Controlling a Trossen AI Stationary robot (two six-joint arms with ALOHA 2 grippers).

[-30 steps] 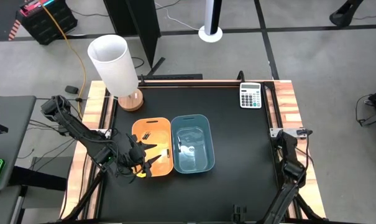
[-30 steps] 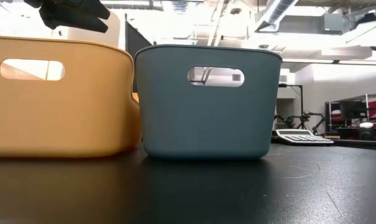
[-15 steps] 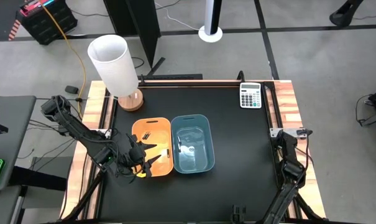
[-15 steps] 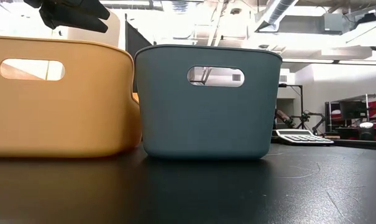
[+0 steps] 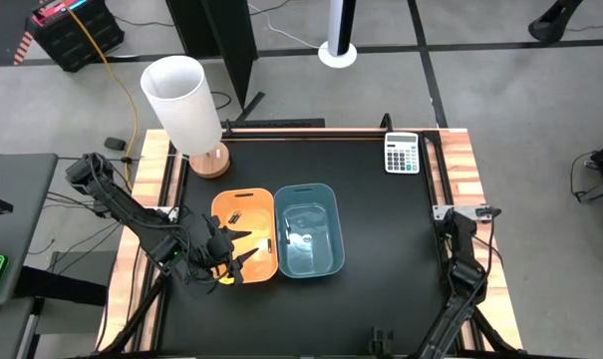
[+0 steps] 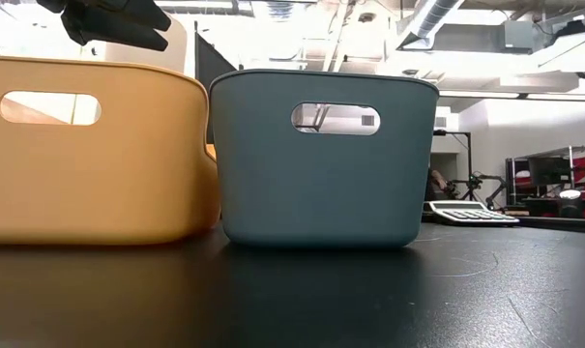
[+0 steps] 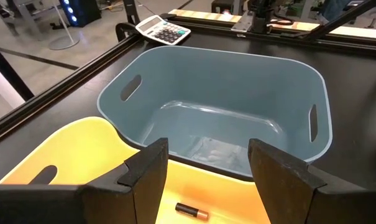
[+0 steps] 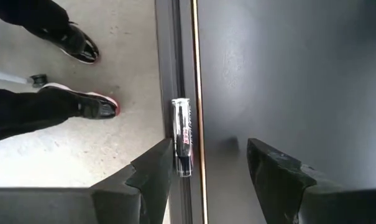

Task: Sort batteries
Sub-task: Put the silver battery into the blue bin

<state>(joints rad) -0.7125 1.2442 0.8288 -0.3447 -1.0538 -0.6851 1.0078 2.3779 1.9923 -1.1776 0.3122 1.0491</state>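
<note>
Black table, left gripper over orange bin

We see an orange bin and a blue-grey bin on a black table. A battery in the orange bin is black with a copper end. The calculator is white with dark keys. The lamp shade is white.

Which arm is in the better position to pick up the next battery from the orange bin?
The left. Its claw hangs open over the orange plastic bin, directly above a dark slim battery. The right claw is parked at the table's front edge.
</note>
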